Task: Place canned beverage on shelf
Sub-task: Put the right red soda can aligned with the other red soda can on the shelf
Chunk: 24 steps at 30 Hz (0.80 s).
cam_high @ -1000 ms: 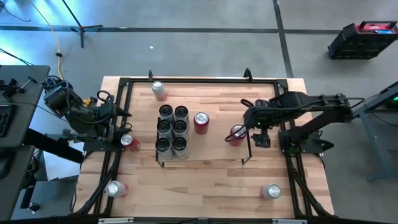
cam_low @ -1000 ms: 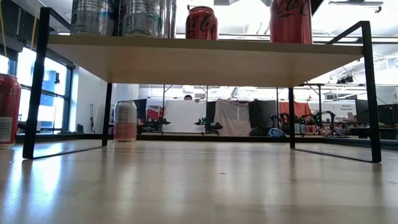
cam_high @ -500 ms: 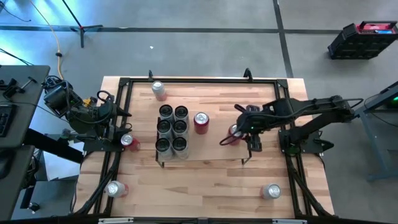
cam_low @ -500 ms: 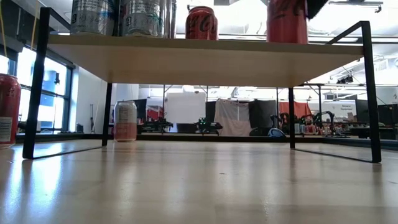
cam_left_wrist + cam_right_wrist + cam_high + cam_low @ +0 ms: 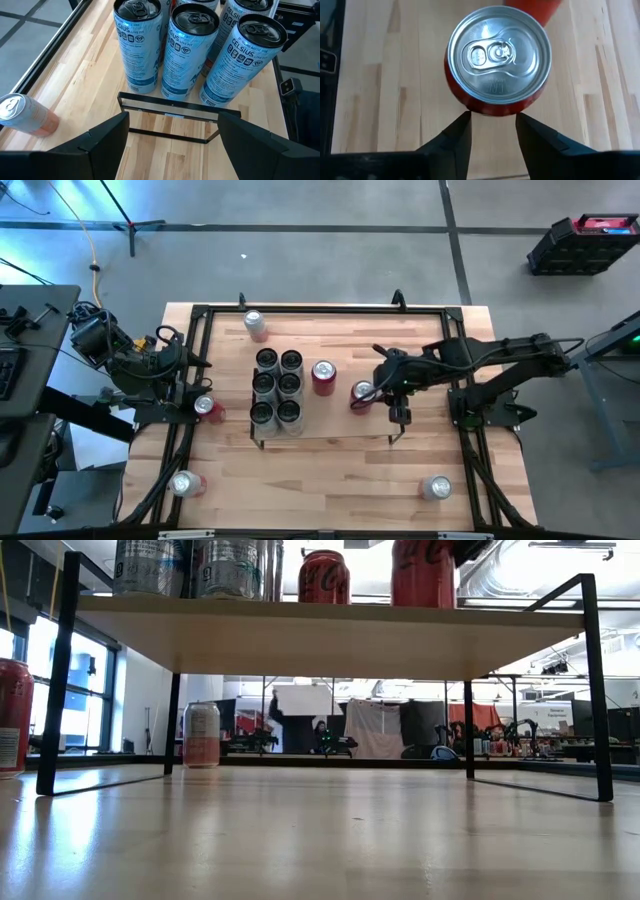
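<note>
From where I stand, the red can [image 5: 362,392] stands upright on the shelf [image 5: 340,415], right of centre in the high view. In the low view its base [image 5: 423,570] sits on the light board [image 5: 330,635]. The right tool [image 5: 385,380] reaches in from the right side of the frame, just beside the can. In its wrist view, its fingers [image 5: 460,135] stand a little apart, narrower than the can's silver lid [image 5: 497,60], and pinch nothing. The tips seem to rest against the can's side, though I can't be sure they touch. Left of the can stands a second cola can [image 5: 323,376], and further left a tight block of six tall cans [image 5: 277,387] fills that end of the shelf. The shelf's black wire end frame [image 5: 400,420] rises close to the right arm. The left tool [image 5: 172,122] waits at the left of the tabletop [image 5: 330,480] with its fingers spread wide, facing the tall cans [image 5: 187,50]. Loose cans sit on the tabletop at upper left [image 5: 255,323], mid left [image 5: 204,407], lower left [image 5: 183,483] and lower right [image 5: 436,487].
</note>
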{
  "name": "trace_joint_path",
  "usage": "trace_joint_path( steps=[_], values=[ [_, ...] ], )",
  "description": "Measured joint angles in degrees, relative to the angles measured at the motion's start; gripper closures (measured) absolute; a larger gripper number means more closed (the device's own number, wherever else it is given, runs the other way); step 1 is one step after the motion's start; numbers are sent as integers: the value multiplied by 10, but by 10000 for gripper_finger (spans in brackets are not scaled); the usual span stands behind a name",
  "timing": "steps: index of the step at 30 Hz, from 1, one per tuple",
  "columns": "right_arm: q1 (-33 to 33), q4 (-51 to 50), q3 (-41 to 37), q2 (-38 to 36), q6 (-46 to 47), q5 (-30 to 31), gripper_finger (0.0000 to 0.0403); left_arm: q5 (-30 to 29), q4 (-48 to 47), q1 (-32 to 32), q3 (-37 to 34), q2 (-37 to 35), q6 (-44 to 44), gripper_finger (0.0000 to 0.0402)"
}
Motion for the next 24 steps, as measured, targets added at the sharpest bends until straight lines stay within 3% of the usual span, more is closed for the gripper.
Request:
trace_joint_path(
  steps=[24],
  values=[
    [19, 125, 0, 56, -13, 18, 280, 0, 0, 0, 0, 0, 0, 108]
  ],
)
